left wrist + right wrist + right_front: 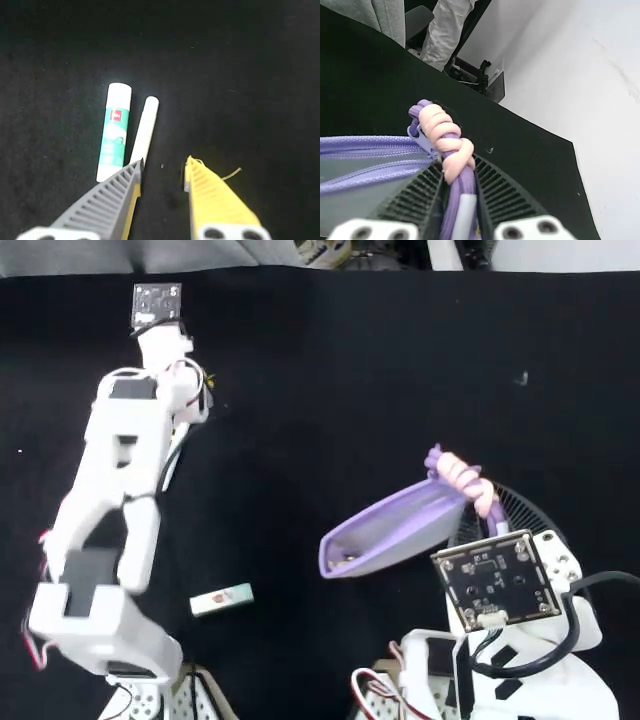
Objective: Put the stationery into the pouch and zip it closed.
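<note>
Your left gripper (164, 162): jaws spread, tips just short of one glue stick (115, 131) and one white stick (144, 130), which lie side by side. Your right gripper (459, 170) pinches the pull cord (445, 135) of the one purple pouch (390, 530), lower right of centre in the high view. One small green-and-white piece (221, 600) lies lower left.

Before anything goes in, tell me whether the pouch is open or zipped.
Open: the pouch gapes along its top, inside showing, its end held in the right claw.
</note>
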Action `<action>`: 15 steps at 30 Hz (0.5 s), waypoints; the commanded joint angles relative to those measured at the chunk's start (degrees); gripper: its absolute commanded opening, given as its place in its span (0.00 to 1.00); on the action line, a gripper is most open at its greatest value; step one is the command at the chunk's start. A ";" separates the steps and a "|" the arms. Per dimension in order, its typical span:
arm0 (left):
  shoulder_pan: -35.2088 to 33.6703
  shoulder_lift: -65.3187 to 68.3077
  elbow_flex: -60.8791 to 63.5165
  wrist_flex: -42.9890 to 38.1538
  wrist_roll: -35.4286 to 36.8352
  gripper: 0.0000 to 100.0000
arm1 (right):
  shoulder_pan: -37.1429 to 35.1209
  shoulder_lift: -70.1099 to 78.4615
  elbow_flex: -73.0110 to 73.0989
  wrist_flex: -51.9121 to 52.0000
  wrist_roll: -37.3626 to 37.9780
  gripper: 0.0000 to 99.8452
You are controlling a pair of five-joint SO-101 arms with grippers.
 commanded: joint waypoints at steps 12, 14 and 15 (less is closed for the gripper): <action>-2.15 21.80 -21.41 1.76 -9.93 0.18 | -0.88 1.45 0.31 -0.88 0.70 0.01; -2.07 22.86 -23.96 4.84 -11.69 0.19 | -0.88 1.45 0.31 -0.88 0.70 0.01; -2.15 23.47 -25.27 5.89 -11.78 0.19 | -0.88 1.45 0.31 -0.88 0.70 0.01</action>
